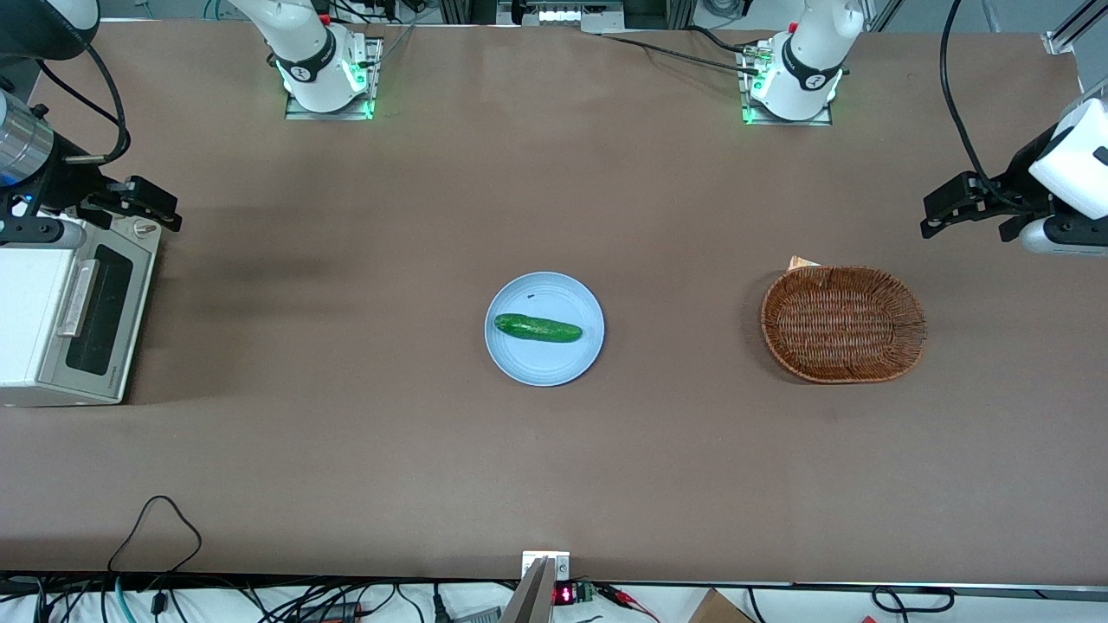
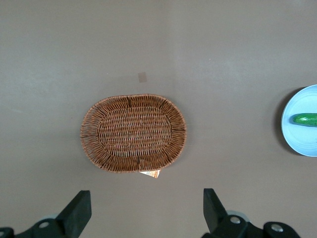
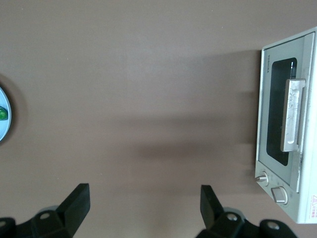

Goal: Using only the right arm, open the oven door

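A long brown table (image 1: 554, 450) fills the scene. At the working arm's end of it sits the white toaster oven (image 1: 35, 320), its oven door (image 1: 102, 322) shut flush against the body, dark glass window facing up toward the camera, silver bar handle (image 1: 76, 298) lying along it. Two knobs (image 3: 272, 187) sit at the end of the oven's face farther from the front camera.

The right arm (image 1: 26, 147) hangs over that same end of the oven. Its black gripper (image 1: 143, 201) hovers above the knob end of the oven, not touching the door or the handle. In the right wrist view the gripper (image 3: 143, 210) has its two fingers (image 3: 77, 203) spread wide apart with only bare table between them, nothing pinched.

Toward the parked arm's end lies an oval wicker basket (image 1: 844, 324). Between basket and oven, mid-table, a pale blue plate (image 1: 544, 328) carries a green cucumber (image 1: 537, 328) lying flat across it.
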